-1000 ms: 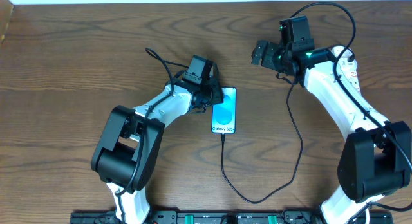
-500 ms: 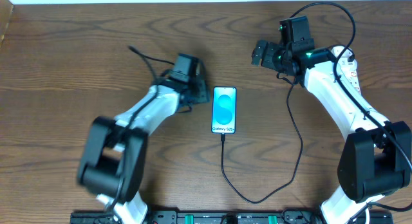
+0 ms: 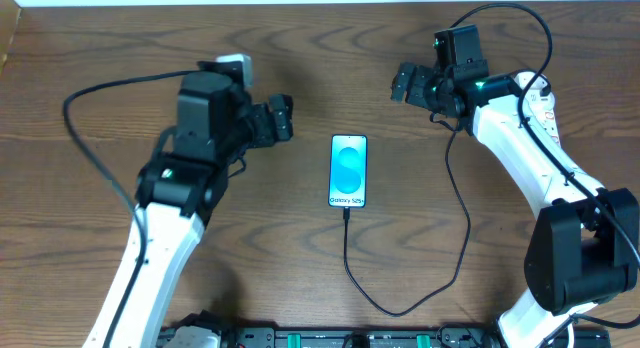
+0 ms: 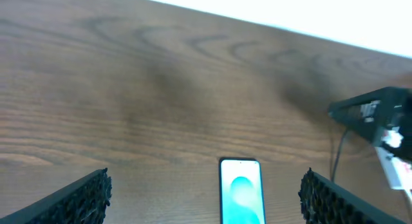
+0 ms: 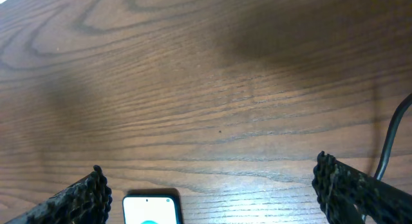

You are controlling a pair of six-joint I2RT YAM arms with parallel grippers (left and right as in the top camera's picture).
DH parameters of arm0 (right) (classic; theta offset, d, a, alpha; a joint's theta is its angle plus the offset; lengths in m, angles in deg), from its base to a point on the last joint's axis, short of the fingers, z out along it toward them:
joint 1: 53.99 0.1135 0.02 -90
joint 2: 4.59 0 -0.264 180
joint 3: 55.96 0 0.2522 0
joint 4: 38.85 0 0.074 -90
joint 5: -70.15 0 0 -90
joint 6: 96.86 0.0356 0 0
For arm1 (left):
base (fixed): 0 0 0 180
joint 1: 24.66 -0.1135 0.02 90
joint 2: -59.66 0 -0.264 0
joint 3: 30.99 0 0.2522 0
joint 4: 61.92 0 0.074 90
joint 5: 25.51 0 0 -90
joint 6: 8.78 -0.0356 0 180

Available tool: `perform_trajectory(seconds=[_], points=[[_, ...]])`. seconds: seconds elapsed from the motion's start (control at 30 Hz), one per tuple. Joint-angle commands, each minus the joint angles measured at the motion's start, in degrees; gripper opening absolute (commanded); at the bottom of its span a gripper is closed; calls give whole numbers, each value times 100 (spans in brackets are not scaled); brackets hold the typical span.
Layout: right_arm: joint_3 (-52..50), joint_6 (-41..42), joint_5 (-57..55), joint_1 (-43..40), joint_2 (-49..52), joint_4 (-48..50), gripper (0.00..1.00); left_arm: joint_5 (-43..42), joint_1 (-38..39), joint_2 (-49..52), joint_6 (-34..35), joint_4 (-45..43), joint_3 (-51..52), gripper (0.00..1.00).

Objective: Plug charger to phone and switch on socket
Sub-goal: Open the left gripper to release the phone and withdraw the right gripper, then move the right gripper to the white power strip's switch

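The brown wood-grain table (image 3: pixel 120 48) is seen filling the frame, flat and probably slick, with a pale strip beyond its top edge. The left gripper (image 3: pixel 284 120), left of centre, and the right gripper (image 3: pixel 399 85), upper right, are both spread wide and empty. The socket (image 3: pixel 546 100), partly hidden at far upper right, is judged rigid but light, best steadied by its body while the switch is pressed. The phone (image 3: pixel 348 171) is laid flat at centre, smooth and fragile. The charger (image 3: pixel 345 243), thin and limp, is looped rightward from the phone's lower edge, where its tip appears seated.

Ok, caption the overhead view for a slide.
Charger plugged into the phone; left gripper and right gripper open, apart from it.
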Motion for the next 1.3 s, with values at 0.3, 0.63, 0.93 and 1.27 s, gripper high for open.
perform_trajectory(seconds=[0.3,0.63,0.93,1.27], points=[[28,-83,90,-7,-72,-72,99,70,-22,-175,-101,48,-42,94],[256,-1443,1259,-245,-146,-114,99,70,-22,-175,-101,48,-42,94],[1692,-2363,1738,-1150,-146,-1722,99,72,-22,-175,-101,48,-42,94],[2347,-2927,1784,-2590,-144,-2522,99,70,-22,-175,-101,48,-42,94]])
